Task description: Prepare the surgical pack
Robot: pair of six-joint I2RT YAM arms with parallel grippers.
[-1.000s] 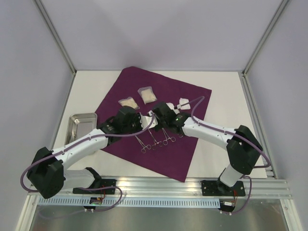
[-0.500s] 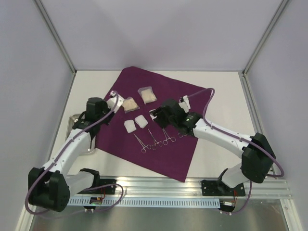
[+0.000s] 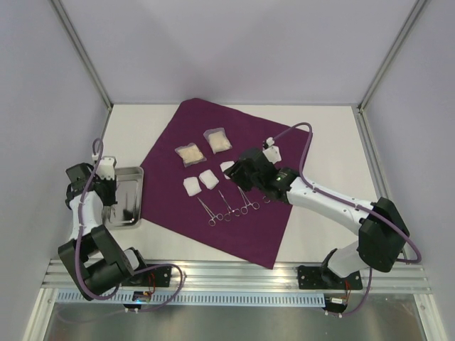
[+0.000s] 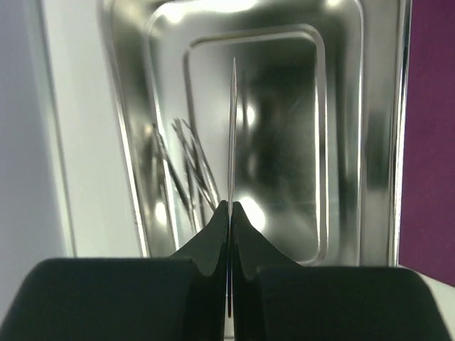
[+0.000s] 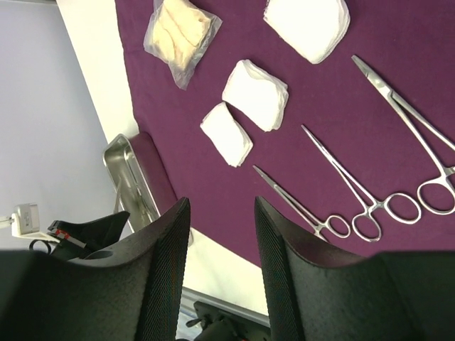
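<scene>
The surgical pack (image 3: 242, 131) is a plum-purple drape lying flat as a big square sheet, also seen in the right wrist view (image 5: 213, 181). On it lie white gauze pads (image 3: 193, 186), two clear packets (image 3: 189, 153) and several forceps (image 3: 227, 206). My right gripper (image 3: 238, 169) hovers open over the drape beside the gauze, nothing between its fingers (image 5: 222, 202). My left gripper (image 4: 229, 207) is over the steel tray (image 3: 131, 177), shut on a thin metal instrument (image 4: 233, 121) that shows edge-on as a sliver sticking out past the fingertips.
The tray (image 4: 128, 142) sits on the white table at the drape's left edge; its shiny floor shows streaky reflections. Frame posts and side walls close in the table. An aluminium rail runs along the near edge by the arm bases.
My left arm swung from the gauze on the drape out left to the tray, staying shut. My right gripper opened and drew back slightly to the right.
</scene>
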